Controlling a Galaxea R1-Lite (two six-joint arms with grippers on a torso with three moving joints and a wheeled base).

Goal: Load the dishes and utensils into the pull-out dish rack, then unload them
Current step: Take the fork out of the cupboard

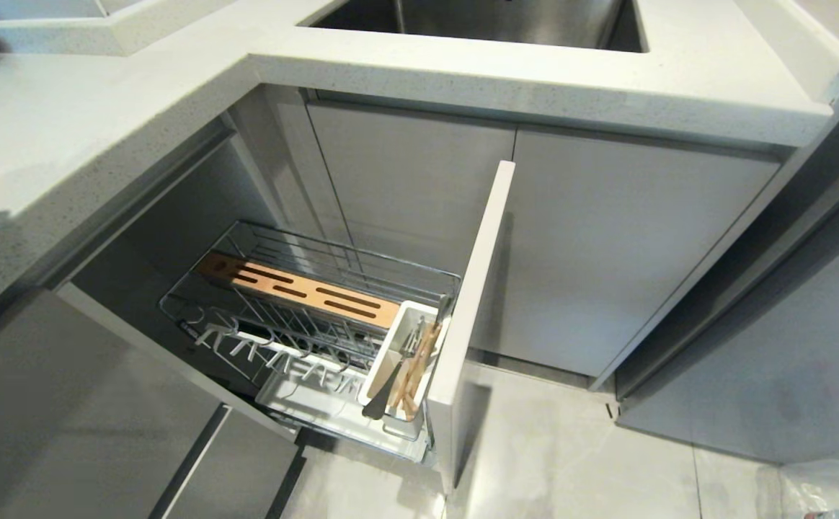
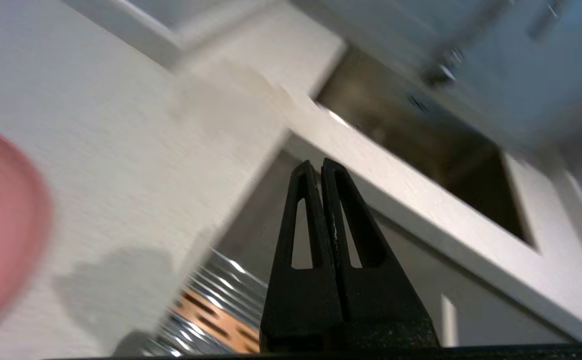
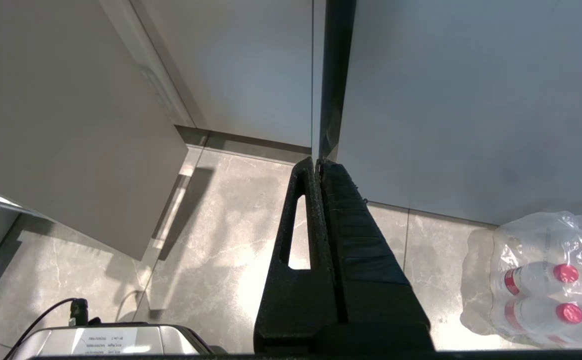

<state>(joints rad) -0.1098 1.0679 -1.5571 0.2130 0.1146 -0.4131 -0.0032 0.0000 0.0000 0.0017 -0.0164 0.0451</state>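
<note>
Left gripper (image 2: 319, 167), pressed together and empty, hangs above the surface (image 1: 102, 137) near a pink dish (image 2: 1, 225); arriving closed, it could knock the dish off.

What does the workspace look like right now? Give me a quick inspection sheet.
Surface: pale speckled countertop, sink set into it.
Job's things: dish rack pulled out, no dishes in it; chopsticks and fork in its white caddy; a pink dish on the counter.
Clutter: pack of water bottles on the floor.
Grippers: left gripper shut, empty, over the counter edge; right gripper shut, empty, above the floor.
Cables: black cable by the robot's base.
Surroundings: grey cabinet doors, tiled floor.
</note>
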